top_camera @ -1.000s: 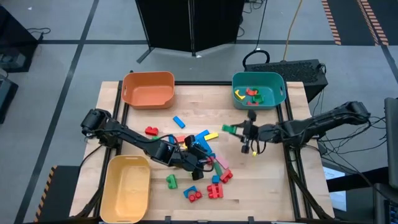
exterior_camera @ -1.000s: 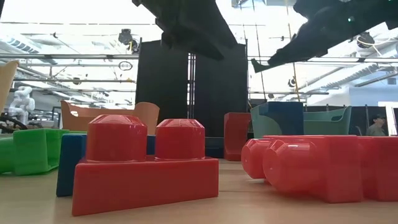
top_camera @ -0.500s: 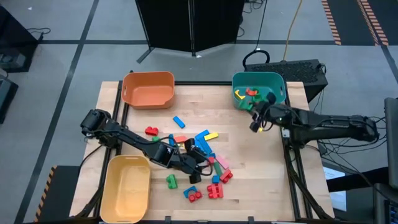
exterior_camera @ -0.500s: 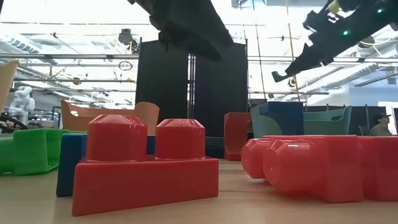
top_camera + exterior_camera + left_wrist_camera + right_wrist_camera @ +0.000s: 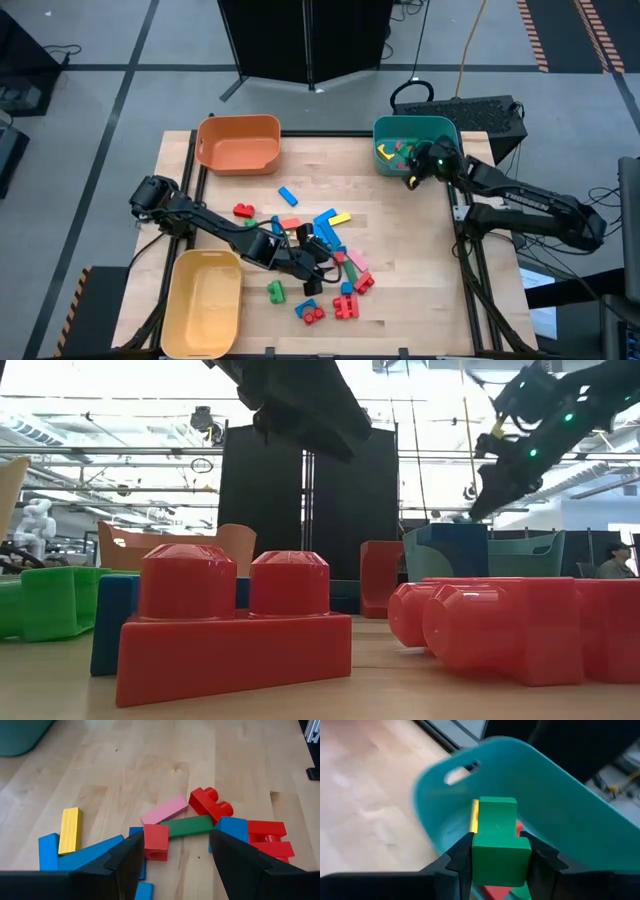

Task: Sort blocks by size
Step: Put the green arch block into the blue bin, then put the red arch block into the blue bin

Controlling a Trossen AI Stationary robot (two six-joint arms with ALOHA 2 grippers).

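Over teal bin (image 5: 448,135), right claw (image 5: 415,172) holding green block (image 5: 498,842), left claw (image 5: 174,854) wide above pile

You're looking at a teal plastic bin (image 5: 447,130), an orange plastic bin (image 5: 238,143) and a yellow plastic bin (image 5: 203,303) on pale wood-grain table (image 5: 330,182). Scattered plastic blocks (image 5: 320,262) are showing red, blue, green, yellow, pink.

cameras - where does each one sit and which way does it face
High: above, straight down on the table; both arms.
Low: tabletop level, past a red brick; arms overhead.
Left wrist: open left gripper over the blocks.
Right wrist: right gripper holding a green block at the teal bin.
Shared: bin, also high.
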